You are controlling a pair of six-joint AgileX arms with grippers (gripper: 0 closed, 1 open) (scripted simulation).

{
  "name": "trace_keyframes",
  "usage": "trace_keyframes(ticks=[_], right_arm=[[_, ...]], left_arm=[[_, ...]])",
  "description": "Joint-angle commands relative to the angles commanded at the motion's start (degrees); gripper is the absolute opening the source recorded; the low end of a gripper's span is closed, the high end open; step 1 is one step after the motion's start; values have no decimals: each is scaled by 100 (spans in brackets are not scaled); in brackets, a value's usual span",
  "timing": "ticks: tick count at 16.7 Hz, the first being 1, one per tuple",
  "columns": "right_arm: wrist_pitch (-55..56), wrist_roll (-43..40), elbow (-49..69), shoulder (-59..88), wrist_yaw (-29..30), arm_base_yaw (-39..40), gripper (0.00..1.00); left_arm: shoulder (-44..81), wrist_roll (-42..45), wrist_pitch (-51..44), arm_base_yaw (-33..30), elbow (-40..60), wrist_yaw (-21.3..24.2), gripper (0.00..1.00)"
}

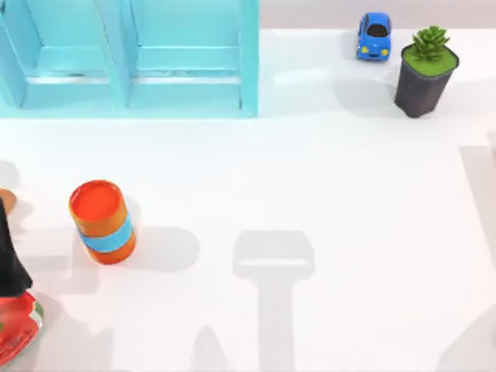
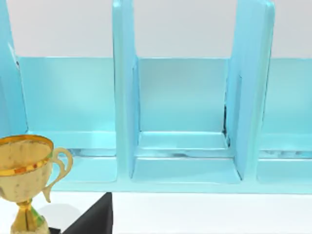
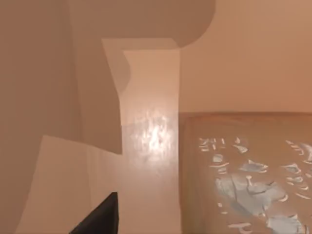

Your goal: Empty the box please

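Top view, far left edge: my left arm (image 1: pixel 12 263) sits dark by a red-and-green object (image 1: pixel 19 329); whether its jaws are open, I cannot tell. Next, an orange barrel-shaped cup with a blue band (image 1: pixel 102 222) stands on the white table (image 1: pixel 325 194). Behind, the light-blue compartmented box (image 1: pixel 128 58). Far right, a small blue toy car (image 1: pixel 374 36) beside a potted green succulent (image 1: pixel 425 71). Left wrist view catches a gold trophy cup (image 2: pixel 27 178) before the box.

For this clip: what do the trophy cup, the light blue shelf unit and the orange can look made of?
Trophy cup: looks like gold metal, worn and mottled, with a duller patchy sheen. Light blue shelf unit: probably glossy plastic or painted board, judging by soft reflections on its floor panels. Orange can: smooth, even colour with a blue band, plastic or painted tin; the look leaves it open.
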Motion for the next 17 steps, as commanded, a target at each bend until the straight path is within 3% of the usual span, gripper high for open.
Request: trace_keyframes(ticks=[11,17], right_arm=[[0,0,0,0,0,0,2],[0,0,0,0,0,0,0]], left_arm=[[0,0,0,0,0,0,100],[0,0,0,0,0,0,100]])
